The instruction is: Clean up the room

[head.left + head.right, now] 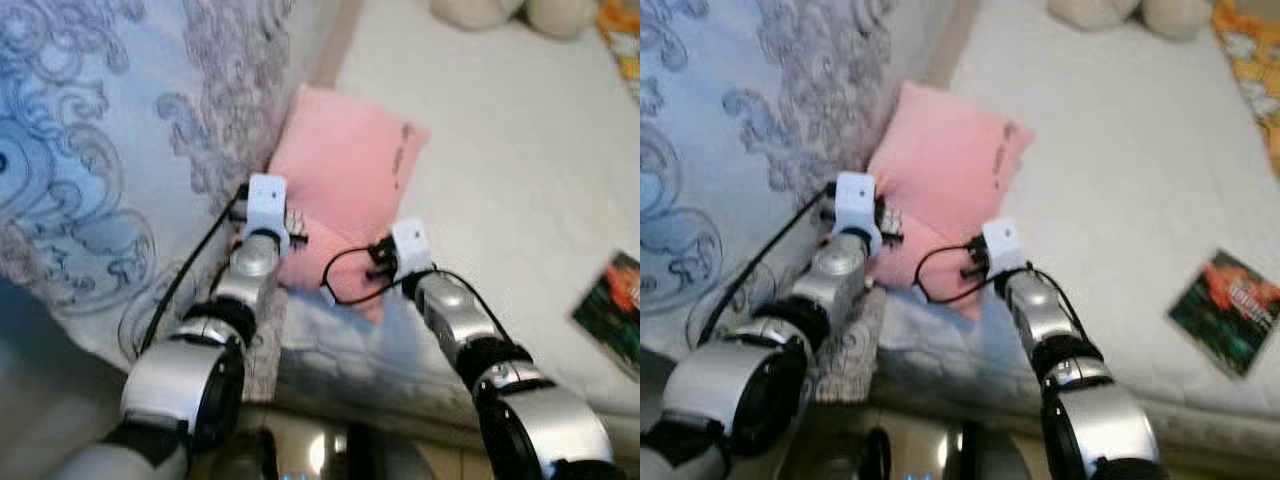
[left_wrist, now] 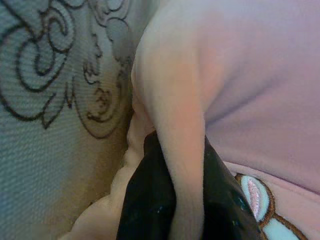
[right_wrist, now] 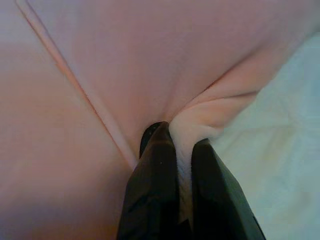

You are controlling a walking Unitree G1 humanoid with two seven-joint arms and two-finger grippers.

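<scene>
A pink pillow (image 1: pixel 345 175) lies on the white bed (image 1: pixel 500 160), its left side against a patterned blue-grey quilt (image 1: pixel 100 130). Both of my arms reach forward to its left and right sides. My left gripper (image 2: pixel 182 200) is shut on a fold at the pillow's (image 2: pixel 240 75) left side, the fabric pinched between the black fingers (image 2: pixel 150 200). My right gripper (image 3: pixel 182 165) is shut on a fold of the pillow's (image 3: pixel 125 65) right side. In the eye views the white wrist housings hide the fingertips.
A dark book or magazine with a red picture (image 1: pixel 1225 310) lies on the bed at the right. Cream plush shapes (image 1: pixel 500 12) sit at the far edge, with an orange patterned cloth (image 1: pixel 1250 60) at the far right. The bed's near edge (image 1: pixel 350 370) is just before me.
</scene>
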